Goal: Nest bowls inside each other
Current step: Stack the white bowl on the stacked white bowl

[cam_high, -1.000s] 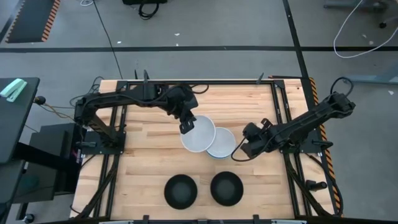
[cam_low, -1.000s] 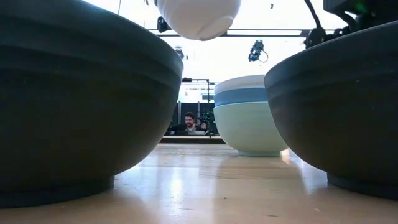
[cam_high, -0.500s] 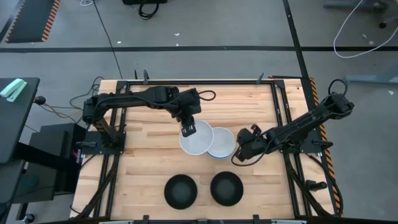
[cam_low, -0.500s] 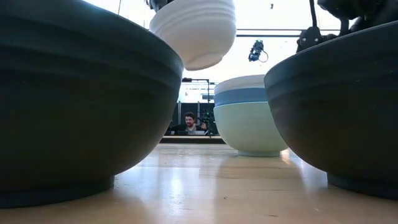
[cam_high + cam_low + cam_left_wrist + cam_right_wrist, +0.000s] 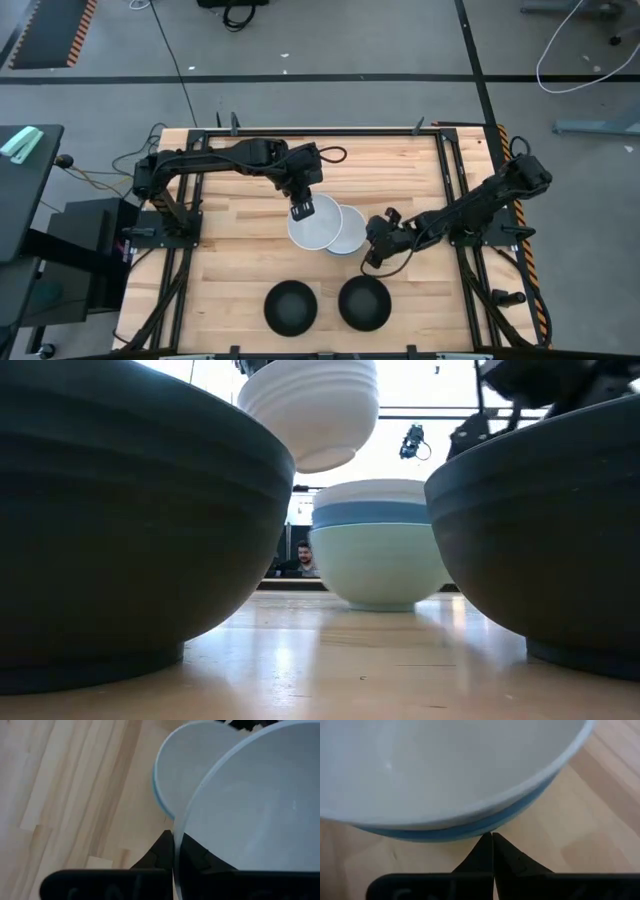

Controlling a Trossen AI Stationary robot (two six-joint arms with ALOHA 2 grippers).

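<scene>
A: Table (image 5: 240,260) first: we saw pale butcher-block wood filling the middle of the high view, with both dark arms reaching in from its sides.

B: Then the two black bowls. We found one (image 5: 291,307) at lower centre and the other (image 5: 364,304) just right of it, apart from each other. In the low view they loomed at the left (image 5: 120,520) and right (image 5: 545,530) edges.

A: Between them, farther back, we noted the stack (image 5: 378,555): a pale mint green bowl on the wood, a blue one inside it, a white rim on top. From above it showed at centre (image 5: 349,232), partly covered.

B: Covered by the white bowl (image 5: 315,226), which we saw lifted clear of the table, tilted, high in the low view (image 5: 310,410).

A: The left gripper (image 5: 302,208) had it; its fingers were closed on the rim, thin wall pinched between them (image 5: 173,854).

B: And the right gripper (image 5: 378,250)?

A: We placed it right of the stack, low, its fingers pressed together with nothing between them (image 5: 492,851), tips just beside the blue band.
</scene>
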